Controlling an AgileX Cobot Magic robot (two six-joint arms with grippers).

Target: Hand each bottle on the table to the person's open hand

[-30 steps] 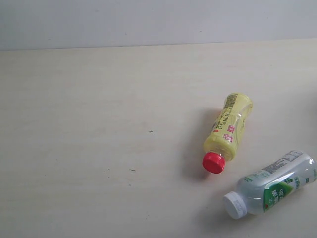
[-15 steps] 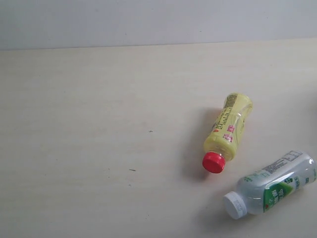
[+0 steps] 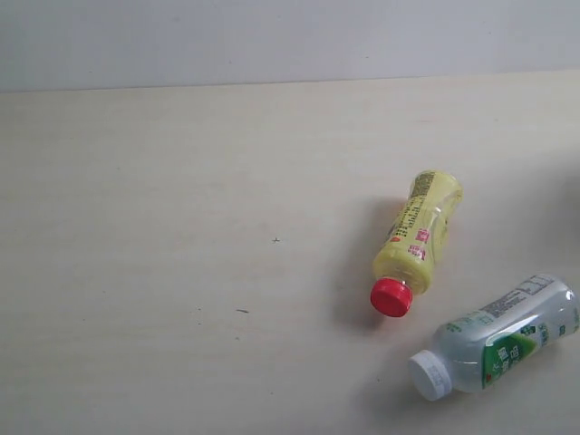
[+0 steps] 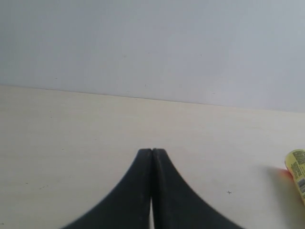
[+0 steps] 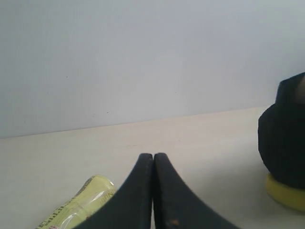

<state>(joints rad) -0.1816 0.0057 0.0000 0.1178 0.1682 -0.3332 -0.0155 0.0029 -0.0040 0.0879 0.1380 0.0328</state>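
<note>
Looking across the surface (image 3: pixel 181 272), you have two bottles lying on their sides toward the right: the yellow bottle (image 3: pixel 417 237), red cap pointing to the bottom of the exterior view, and the green-labelled bottle (image 3: pixel 503 340) near it but apart. Your left tool (image 4: pixel 152 155) and right tool (image 5: pixel 153 157) are both pinched fully together with nothing between them, which reads as a resting pose before any pick; the right one looks better placed to spread and close across the yellow body. No open hand shows in any view, and I cannot tell what the dark thing (image 5: pixel 283 138) beside the right tool is.
</note>
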